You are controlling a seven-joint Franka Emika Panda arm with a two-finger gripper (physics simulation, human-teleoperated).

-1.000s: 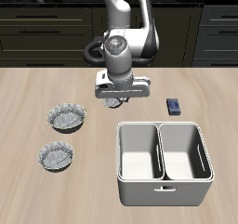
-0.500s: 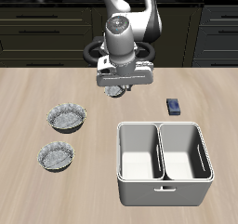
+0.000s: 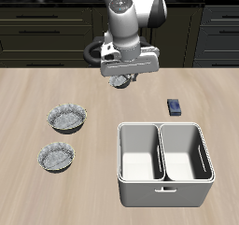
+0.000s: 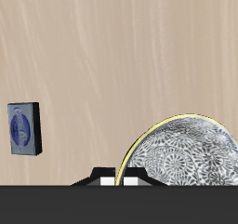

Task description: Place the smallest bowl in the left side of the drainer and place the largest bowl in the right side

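While the exterior view looks down on the wooden surface [image 3: 28, 98], the claw [image 3: 121, 80] hangs above it, closed on the smallest bowl [image 3: 120, 81], well back from the drainer [image 3: 164, 162], whose two compartments hold nothing; the largest bowl [image 3: 68, 118] and a slightly smaller bowl [image 3: 56, 157] sit one behind the other near one edge, and a small dark blue box [image 3: 174, 106] lies just behind the drainer. Seen from the wrist, the smallest bowl [image 4: 181, 154] fills the space next to the fingertips [image 4: 110, 179], its speckled inside and pale rim showing, with the blue box [image 4: 24, 128] flat on the wood well apart from it.
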